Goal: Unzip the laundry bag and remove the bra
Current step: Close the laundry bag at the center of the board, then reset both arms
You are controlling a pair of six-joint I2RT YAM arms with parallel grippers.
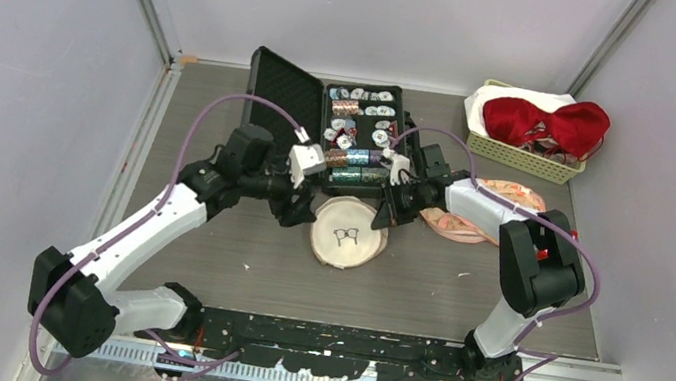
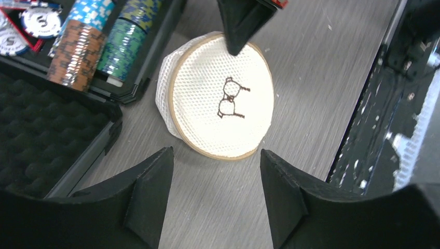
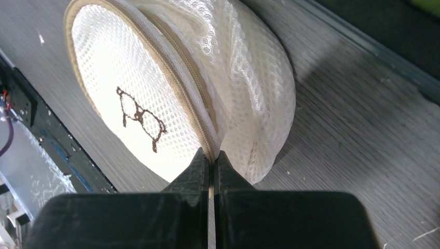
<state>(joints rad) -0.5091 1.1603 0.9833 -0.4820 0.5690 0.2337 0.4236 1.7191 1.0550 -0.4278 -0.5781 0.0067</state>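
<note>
The laundry bag (image 1: 349, 234) is a round white mesh pouch with a tan rim and a small bra drawing on top. It lies on the table in front of the black case. It also shows in the left wrist view (image 2: 223, 98) and the right wrist view (image 3: 171, 88). My right gripper (image 1: 383, 215) is at the bag's right edge, shut on the tan zipper seam (image 3: 210, 153). My left gripper (image 1: 295, 212) is open and empty just left of the bag (image 2: 217, 171). The bra inside is hidden.
An open black case (image 1: 333, 129) with poker chips stands behind the bag. A green basket (image 1: 522, 152) with red and white garments is at the back right. A pink item (image 1: 482, 212) lies under the right arm. The black base rail (image 1: 341, 343) runs along the near edge.
</note>
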